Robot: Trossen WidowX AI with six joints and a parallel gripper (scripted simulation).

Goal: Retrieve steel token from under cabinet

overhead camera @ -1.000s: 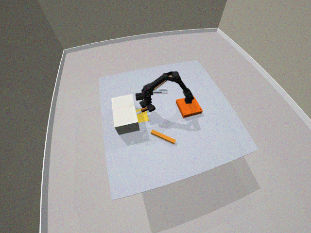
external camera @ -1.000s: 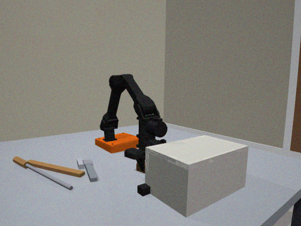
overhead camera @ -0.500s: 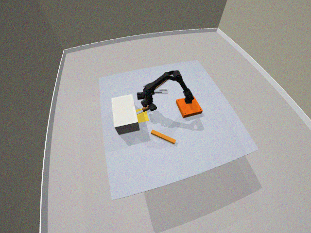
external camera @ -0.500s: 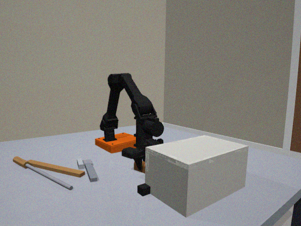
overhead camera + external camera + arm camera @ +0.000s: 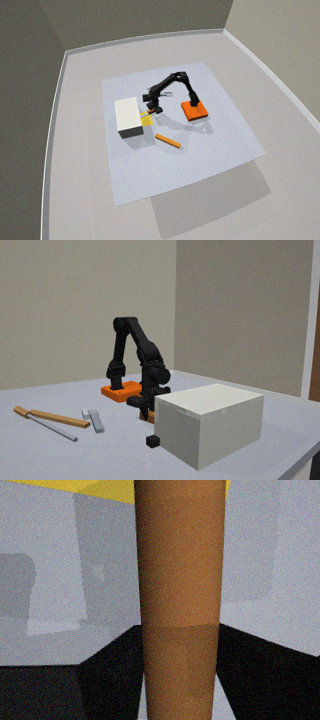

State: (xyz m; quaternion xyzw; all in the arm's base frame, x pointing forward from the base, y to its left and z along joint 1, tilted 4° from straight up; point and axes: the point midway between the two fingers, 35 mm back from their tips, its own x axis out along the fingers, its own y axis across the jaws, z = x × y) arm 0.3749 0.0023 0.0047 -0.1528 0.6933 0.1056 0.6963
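The white cabinet [image 5: 127, 113] [image 5: 209, 400] stands with the yellow marked area [image 5: 147, 121] [image 5: 100, 490] in front of it. My gripper [image 5: 154, 110] [image 5: 148, 411] [image 5: 175, 632] is shut on the brown round handle [image 5: 150, 111] [image 5: 151, 418] [image 5: 180, 570] of a tool, low in front of the cabinet. The tool's thin rod [image 5: 145, 116] runs from the handle over the marked area to the cabinet's front edge; its far end is hidden. The token is not visible in any view, and the vent slots do not show.
An orange bar [image 5: 168, 140] lies in front of the cabinet, to one side. On the other side lie a wooden stick [image 5: 60, 418], a grey rod [image 5: 51, 428] with a wooden handle, and a grey flat-sided piece [image 5: 96, 422]. A black cube [image 5: 153, 441] is beside the cabinet.
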